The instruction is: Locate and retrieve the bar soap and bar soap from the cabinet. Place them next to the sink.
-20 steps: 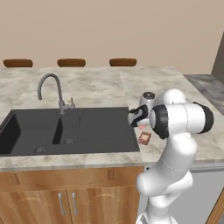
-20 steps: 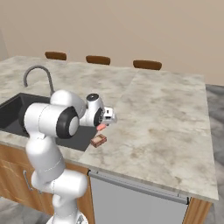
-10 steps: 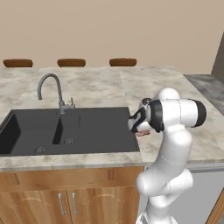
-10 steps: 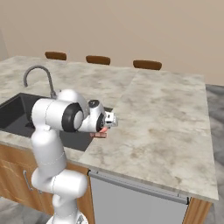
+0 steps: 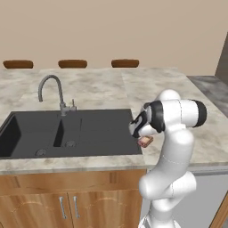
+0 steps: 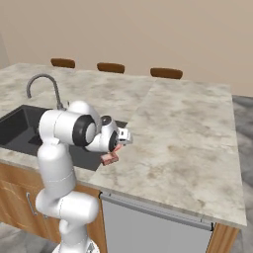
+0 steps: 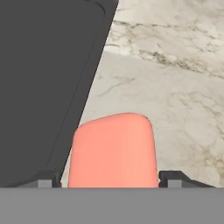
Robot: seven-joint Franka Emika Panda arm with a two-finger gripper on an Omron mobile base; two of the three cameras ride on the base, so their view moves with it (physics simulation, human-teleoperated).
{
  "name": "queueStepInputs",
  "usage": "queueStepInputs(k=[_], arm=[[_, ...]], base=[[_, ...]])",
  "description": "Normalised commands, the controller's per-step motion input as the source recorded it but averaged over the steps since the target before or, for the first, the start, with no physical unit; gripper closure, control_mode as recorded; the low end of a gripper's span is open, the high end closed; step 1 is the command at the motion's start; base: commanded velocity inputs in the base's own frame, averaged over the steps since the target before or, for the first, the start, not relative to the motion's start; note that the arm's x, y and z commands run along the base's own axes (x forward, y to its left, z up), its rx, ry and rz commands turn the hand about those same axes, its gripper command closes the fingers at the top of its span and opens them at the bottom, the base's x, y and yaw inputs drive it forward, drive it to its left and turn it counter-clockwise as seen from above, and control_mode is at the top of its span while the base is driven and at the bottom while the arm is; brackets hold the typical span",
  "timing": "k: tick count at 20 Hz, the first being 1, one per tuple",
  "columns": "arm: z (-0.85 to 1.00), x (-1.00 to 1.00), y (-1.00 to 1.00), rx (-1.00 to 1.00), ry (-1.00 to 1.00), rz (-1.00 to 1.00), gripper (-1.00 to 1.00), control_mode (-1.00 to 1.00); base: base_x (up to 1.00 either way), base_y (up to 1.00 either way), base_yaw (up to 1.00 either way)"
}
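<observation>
My gripper (image 5: 140,133) hangs just over the counter at the sink's right rim, shut on a salmon-pink bar soap (image 5: 144,141). The bar soap (image 6: 109,158) sits tilted, low over the marble beside the dark grey double-basin sink (image 5: 26,153). In the hand view the bar soap (image 7: 113,153) fills the space between the two dark fingertips (image 7: 173,177), with the sink (image 7: 43,65) close on its left. The gooseneck faucet (image 5: 50,87) rises behind the basins. The cabinet is under the sink.
Beige marble counter (image 6: 188,133) spreads wide to the right of the sink. Three brown chair backs (image 5: 72,63) line the far edge. Wooden base doors with silver handles (image 5: 67,207) sit under the sink, and a grey panel (image 6: 148,230) sits under the counter.
The arm's elbow has swung up and the hand has sunk slightly lower and nearer the sink's rim. The soap has stayed beside the sink's right edge.
</observation>
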Motion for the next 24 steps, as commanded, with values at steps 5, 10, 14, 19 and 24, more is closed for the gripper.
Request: queueStepInputs(k=[5,10,14,19,24], arm=[[0.38,-0.18,-0.12,0.19,0.02,0.00,-1.00,-1.00],[0.49,-0.21,-0.32,0.20,0.10,-0.01,-1.00,-1.00],[0.56,-0.03,-0.62,0.17,0.25,-0.06,-1.00,-1.00],[0.83,-0.01,-0.29,0.11,0.23,-0.05,-1.00,-1.00],[0.68,-0.13,-0.03,0.10,0.27,-0.05,-1.00,-1.00]], base=[[0.00,0.00,0.00],[0.00,0.00,0.00],[0.00,0.00,0.00],[0.00,0.00,0.00],[0.00,0.00,0.00]])
